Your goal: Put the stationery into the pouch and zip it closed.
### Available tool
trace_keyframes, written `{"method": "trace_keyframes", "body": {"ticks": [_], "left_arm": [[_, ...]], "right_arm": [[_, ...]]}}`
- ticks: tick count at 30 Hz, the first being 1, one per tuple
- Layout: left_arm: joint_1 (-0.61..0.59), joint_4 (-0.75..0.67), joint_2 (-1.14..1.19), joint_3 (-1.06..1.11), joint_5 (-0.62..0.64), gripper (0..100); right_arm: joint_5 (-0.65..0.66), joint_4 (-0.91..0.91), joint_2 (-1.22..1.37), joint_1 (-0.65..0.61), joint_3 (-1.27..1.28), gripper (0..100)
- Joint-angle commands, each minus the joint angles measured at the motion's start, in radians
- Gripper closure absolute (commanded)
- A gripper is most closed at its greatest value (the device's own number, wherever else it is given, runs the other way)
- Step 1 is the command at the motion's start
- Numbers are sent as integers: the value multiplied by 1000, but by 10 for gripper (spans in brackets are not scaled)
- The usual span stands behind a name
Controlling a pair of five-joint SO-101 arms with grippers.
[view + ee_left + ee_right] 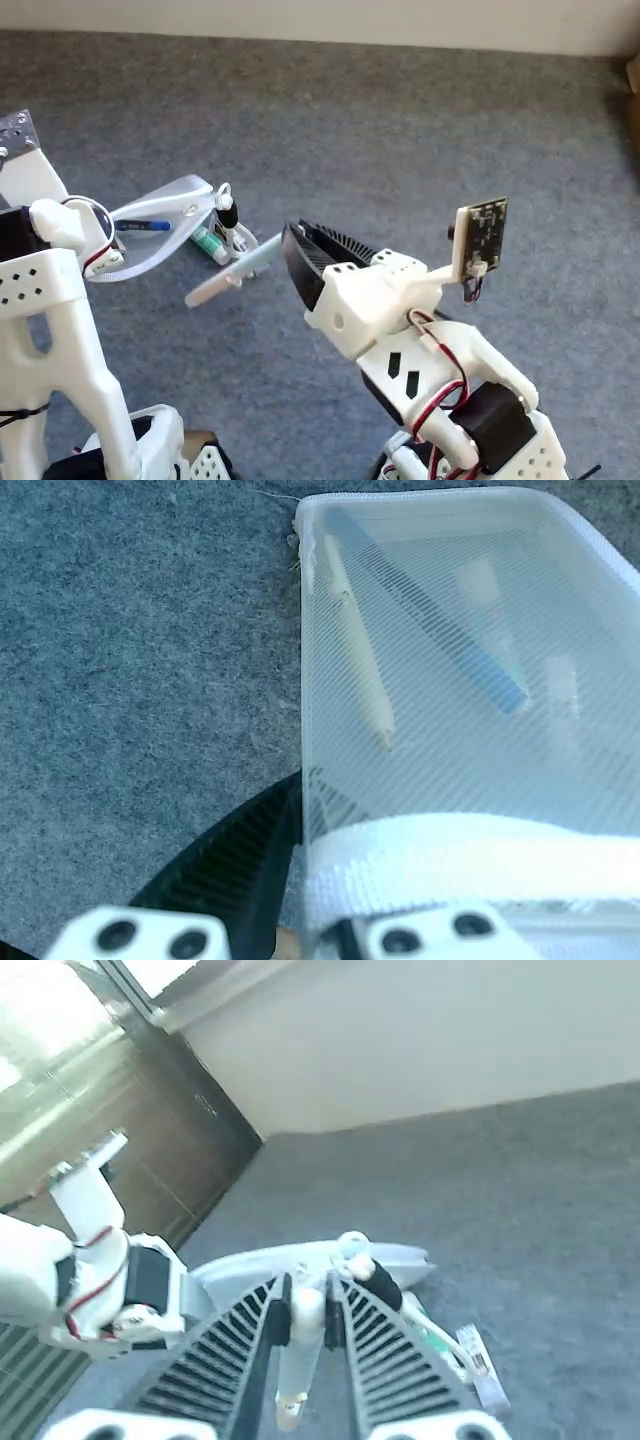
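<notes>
progress partial | pencil, blue pen lodged in pouch | pouch clamped by left claw | pale pen clamped in right claw, not yet inserted | zipping judged outstanding

Grey short-pile carpet floor met a plain off-white wall; dark brown wooden panelling adjoined bright daylit glazing.

The pouch runs off the left wrist view's edge; the pens inside blur behind plastic; the right gripper half hides a pale stick.
</notes>
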Motion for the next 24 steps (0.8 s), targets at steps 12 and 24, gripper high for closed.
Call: {"method": "trace_keyframes", "body": {"ticks": [12,24], "left_arm": [[-19,-12,13,38,8,993],[-18,-12,13,38,8,993]], "right_arm": [[143,-286,-12,-13,-13,991],[169,-470,-8,-13,-2,991]]}}
